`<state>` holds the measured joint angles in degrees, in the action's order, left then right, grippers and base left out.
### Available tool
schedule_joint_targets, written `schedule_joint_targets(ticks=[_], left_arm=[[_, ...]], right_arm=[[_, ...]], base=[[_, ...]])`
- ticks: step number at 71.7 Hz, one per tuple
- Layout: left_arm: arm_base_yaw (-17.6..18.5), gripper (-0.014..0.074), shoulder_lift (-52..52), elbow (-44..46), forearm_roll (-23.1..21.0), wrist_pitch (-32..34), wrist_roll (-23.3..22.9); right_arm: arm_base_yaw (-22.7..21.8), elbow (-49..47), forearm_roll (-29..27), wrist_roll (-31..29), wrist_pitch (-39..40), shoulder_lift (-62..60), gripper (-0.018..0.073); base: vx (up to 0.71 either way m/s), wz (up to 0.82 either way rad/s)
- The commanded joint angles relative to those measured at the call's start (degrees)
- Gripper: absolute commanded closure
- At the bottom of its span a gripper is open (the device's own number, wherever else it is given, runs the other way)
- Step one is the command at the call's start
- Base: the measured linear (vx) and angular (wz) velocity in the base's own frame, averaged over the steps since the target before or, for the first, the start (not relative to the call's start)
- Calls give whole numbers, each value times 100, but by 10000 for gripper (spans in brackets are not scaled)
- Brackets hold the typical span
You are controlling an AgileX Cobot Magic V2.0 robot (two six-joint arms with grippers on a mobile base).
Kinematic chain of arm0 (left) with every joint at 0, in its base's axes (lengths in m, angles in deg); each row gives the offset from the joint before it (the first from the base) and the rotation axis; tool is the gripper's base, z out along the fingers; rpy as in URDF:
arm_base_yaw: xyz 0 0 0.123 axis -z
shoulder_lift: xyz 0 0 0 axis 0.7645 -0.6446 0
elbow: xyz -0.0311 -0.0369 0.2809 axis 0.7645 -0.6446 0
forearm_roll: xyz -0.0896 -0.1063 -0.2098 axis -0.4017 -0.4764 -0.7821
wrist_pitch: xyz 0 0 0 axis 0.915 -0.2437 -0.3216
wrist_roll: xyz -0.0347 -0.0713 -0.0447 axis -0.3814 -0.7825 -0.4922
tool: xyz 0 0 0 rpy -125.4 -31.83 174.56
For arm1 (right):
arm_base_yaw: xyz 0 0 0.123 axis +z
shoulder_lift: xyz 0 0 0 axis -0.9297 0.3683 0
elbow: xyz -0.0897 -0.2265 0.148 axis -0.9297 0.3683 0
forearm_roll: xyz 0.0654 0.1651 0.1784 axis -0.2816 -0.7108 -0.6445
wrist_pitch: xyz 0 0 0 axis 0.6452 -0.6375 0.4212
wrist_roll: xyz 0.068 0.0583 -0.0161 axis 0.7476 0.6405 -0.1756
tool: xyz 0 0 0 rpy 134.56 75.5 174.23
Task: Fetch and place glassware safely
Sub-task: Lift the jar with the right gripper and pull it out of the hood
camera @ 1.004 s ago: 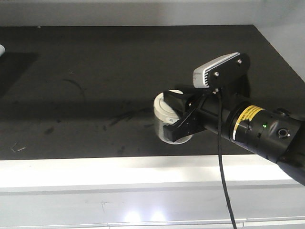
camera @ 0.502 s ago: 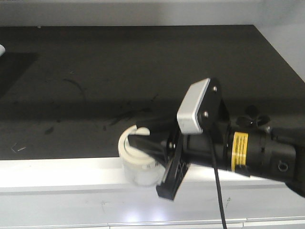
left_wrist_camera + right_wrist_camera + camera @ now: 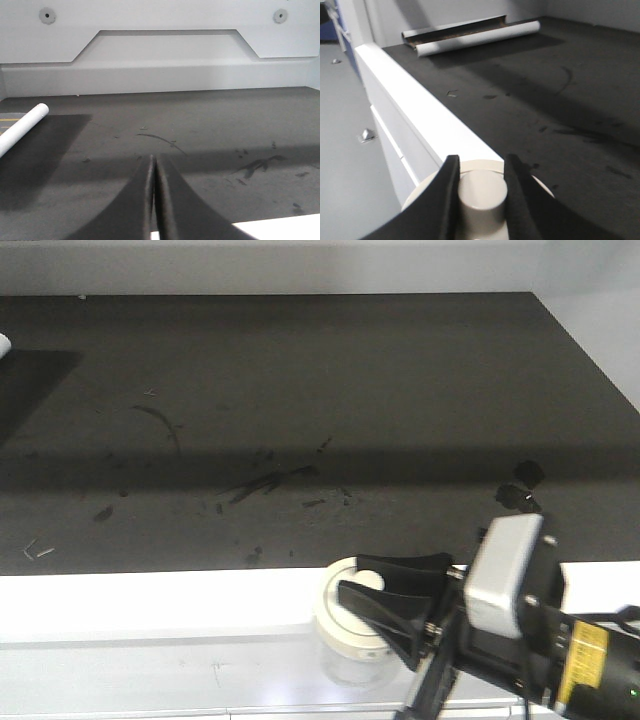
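Two tools, one busy. My left tool is pressed together and empty over the dark bench, with no jar in its view. The small clear glass jar with the off-white knobbed lid hangs upright at the white near lip. My right tool, reaching in from the right, is clamped on the knob. Only the front view shows the glass body; the right wrist view shows the pinch.

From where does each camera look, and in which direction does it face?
Front view: at the front, looking down on the dark shelf; shows the right claw gripping the jar.
Left wrist: behind the shut left claw, facing the back wall.
Right wrist: behind the right claw clamping the lid knob, looking along the shelf edge.
Both wrist views share the white roll.
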<state>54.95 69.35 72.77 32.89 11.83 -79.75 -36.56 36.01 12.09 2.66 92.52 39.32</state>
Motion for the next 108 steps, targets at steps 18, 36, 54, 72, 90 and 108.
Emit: schedule_joint_targets(ticks=[18, 36, 54, 72, 90, 108], left_arm=[[44, 603, -70, 150, -44, 407, -33], [44, 603, -70, 150, -44, 407, -33], [44, 603, -70, 150, -44, 407, -33], [44, 603, -70, 150, -44, 407, -33], [44, 603, -70, 150, -44, 407, -33], [44, 603, -70, 150, -44, 407, -33]], right_arm=[[-18, 101, -490, -200, -128, -972, 560], [-18, 115, -459, -399, -147, -1178, 560], [-18, 115, -457, -399, -197, -1169, 560], [-18, 115, -457, -399, -197, -1169, 560], [-18, 115, -457, -394, -192, -1169, 560], [-18, 115, -457, -394, -192, -1169, 560]], base=[[0, 0], [0, 0], [0, 0], [0, 0], [-5, 19], [-11, 60]])
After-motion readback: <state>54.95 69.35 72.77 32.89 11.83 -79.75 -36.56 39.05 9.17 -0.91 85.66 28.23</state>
